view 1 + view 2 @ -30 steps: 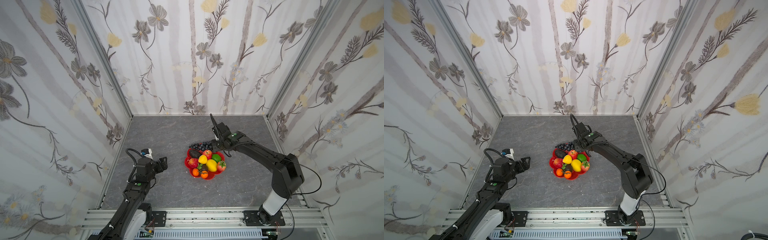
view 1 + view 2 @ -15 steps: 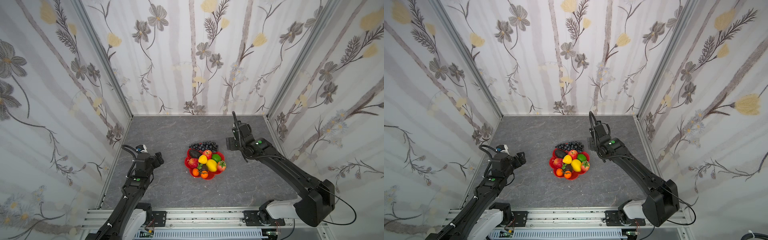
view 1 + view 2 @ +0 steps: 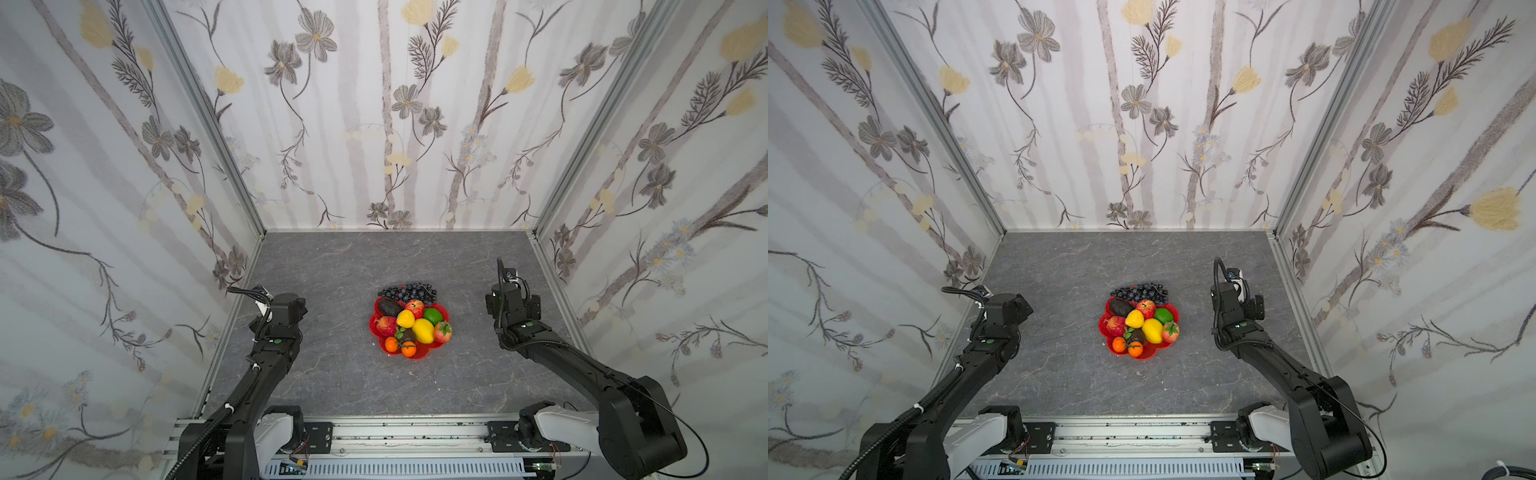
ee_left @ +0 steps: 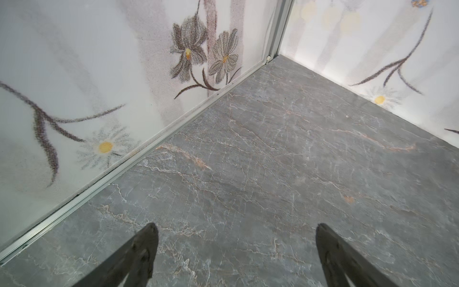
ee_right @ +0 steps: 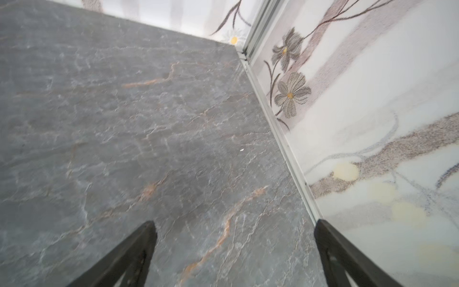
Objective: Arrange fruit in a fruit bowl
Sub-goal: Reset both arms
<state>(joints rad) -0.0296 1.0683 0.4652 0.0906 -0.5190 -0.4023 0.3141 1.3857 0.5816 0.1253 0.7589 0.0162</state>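
Left gripper [image 4: 237,231]: 2 dark fingers [image 4: 139,251] spread wide, tips well apart, pinching nothing. Only the grey stone-look tabletop [image 4: 273,161] shows btwn them. Whether the tips touch the surface can't be told from the wrist view. The wall rail [image 4: 139,159] runs just beside 1 finger.

Right gripper [image 5: 234,227]: 2 fingers [image 5: 332,246] also splayed wide, gripping nothing. 1 tip sits over the tabletop, the other overlaps the floral wall [image 5: 372,124] in the wrist view. Pic slightly blurred.

Fruit bowl [image 3: 419,354]: red scalloped dish at approx table ctr in both top views, btwn the 2 arms and well apart from both grippers.

Fruit all piled in it, touching each other:
- black grape bunch [image 3: 409,292] lies across the far rim
- dark avocado [image 3: 389,308], red apple [image 3: 414,308] and green lime [image 3: 433,316] just in front of the grapes
- bumpy red fruit [image 3: 386,325], small yellow fruit [image 3: 405,318], lemon [image 3: 423,330] and strawberry [image 3: 443,331] in the mid row
- 2 oranges [image 3: 391,343] at the near rim, w/ a dark leafy piece [image 3: 405,334] just behind them, too small to ID
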